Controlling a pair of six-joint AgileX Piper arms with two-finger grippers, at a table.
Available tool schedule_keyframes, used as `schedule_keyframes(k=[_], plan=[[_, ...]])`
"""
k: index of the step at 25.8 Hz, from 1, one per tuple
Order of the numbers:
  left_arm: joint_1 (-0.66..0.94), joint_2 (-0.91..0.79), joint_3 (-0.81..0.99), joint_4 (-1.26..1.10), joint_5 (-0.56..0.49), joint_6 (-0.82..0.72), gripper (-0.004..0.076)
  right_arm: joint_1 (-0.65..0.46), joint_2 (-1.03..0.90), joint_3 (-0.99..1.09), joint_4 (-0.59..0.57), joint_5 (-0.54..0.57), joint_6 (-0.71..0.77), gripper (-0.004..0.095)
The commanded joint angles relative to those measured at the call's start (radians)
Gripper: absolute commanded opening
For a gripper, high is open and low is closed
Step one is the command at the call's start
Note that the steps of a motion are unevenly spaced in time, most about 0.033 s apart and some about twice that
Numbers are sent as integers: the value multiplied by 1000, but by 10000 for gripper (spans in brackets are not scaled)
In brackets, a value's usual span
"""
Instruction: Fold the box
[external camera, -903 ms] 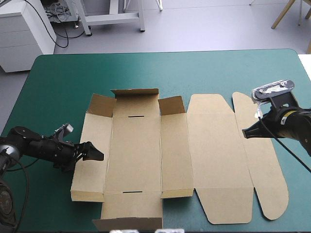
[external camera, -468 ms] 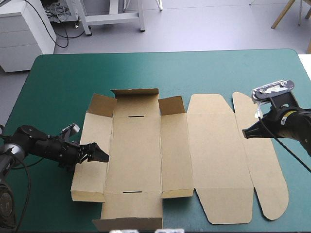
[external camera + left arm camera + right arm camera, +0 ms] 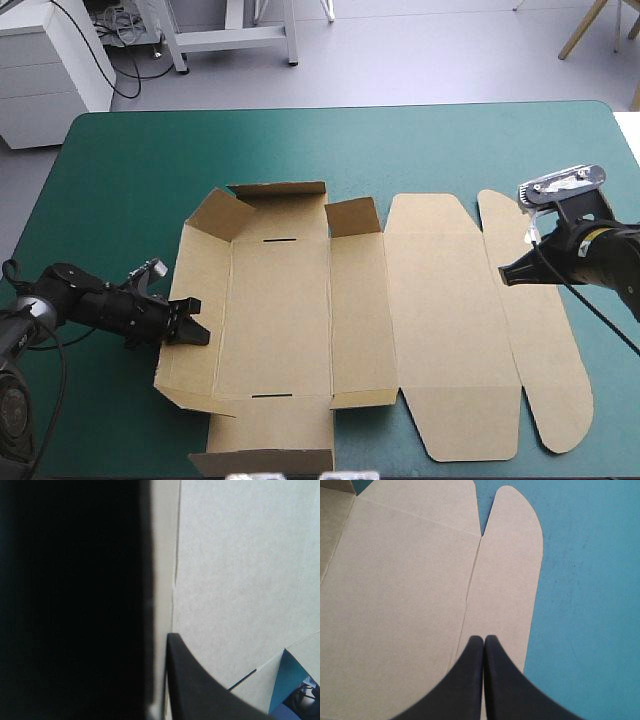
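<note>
The brown box (image 3: 300,310) lies as a cut sheet across the middle of the table, its lid panels flat to the right. Its left wall (image 3: 195,290) stands tilted up, and the far wall (image 3: 278,190) is raised a little. My left gripper (image 3: 193,333) comes in low from the left and is shut on the left wall's edge. In the left wrist view the board (image 3: 240,570) fills the picture, with its edge caught at the gripper (image 3: 161,640). My right gripper (image 3: 505,273) is shut, tip down over the lid's rounded outer flap (image 3: 510,555), holding nothing (image 3: 484,639).
Teal-green cover (image 3: 130,180) shows beyond the box toward the far and left edges. The box's near flap (image 3: 262,462) reaches the table's near edge. To the right of the lid flap lies a strip of cover (image 3: 590,605).
My left gripper has pushed in over the left wall, then drawn back to its edge and shut there. The wall and its end flaps have risen from flat. The right arm has not moved.
</note>
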Motion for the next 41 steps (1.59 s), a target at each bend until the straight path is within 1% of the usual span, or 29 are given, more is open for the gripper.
schedule_keyframes(k=[1, 9, 13, 18, 19, 20, 21, 22, 23, 24, 25, 26, 28, 30, 33, 36, 41], plan=[[-11, -20, -12, 32, -54, -10, -10, -7, -19, -24, -13, -46, -7, -19], [-62, -37, -28, 105, -96, -10, -10, -7, -20, -24, -15, -46, -7, -19], [-122, -58, -103, 154, -94, -14, -10, -7, -25, -26, -20, -53, -7, -19], [-235, -68, -258, 176, -91, -21, -10, -7, -62, -42, -26, -79, -7, -19], [-293, -68, -342, 238, -120, -21, -10, -7, -81, -52, -36, -79, -7, -19], [-324, -68, -378, 280, -132, -24, -10, -7, -93, -57, -44, -79, -7, -19], [-387, -63, -469, 377, -148, -48, -10, -7, -116, -64, -58, -79, 0, -19], [-413, -59, -515, 415, -148, -53, -10, -7, -130, -64, -69, -79, 13, -19], [-475, -52, -604, 492, -158, -77, -10, -7, -150, -64, -93, -81, 49, -19], [-497, -47, -638, 514, -166, -84, -10, -7, -160, -64, -107, -81, 64, -19], [-550, -33, -719, 550, -183, -84, -10, -7, -170, -64, -129, -79, 80, -19], [-575, -25, -751, 566, -184, -84, -10, -7, -175, -64, -131, -77, 80, -19], [-664, 11, -872, 695, -178, -84, -10, -7, -179, -64, -129, -63, 82, -19], [-741, 36, -924, 853, -178, -84, -10, -7, -179, -64, -129, -61, 87, -19], [-823, 50, -940, 1036, -194, -84, -10, -7, -179, -64, -129, -61, 87, -19], [-890, 59, -940, 1140, -219, -92, -10, -7, -179, -64, -129, -63, 90, -19], [-971, 67, -922, 1224, -243, -92, -10, -7, -179, -64, -127, -67, 102, -19]])
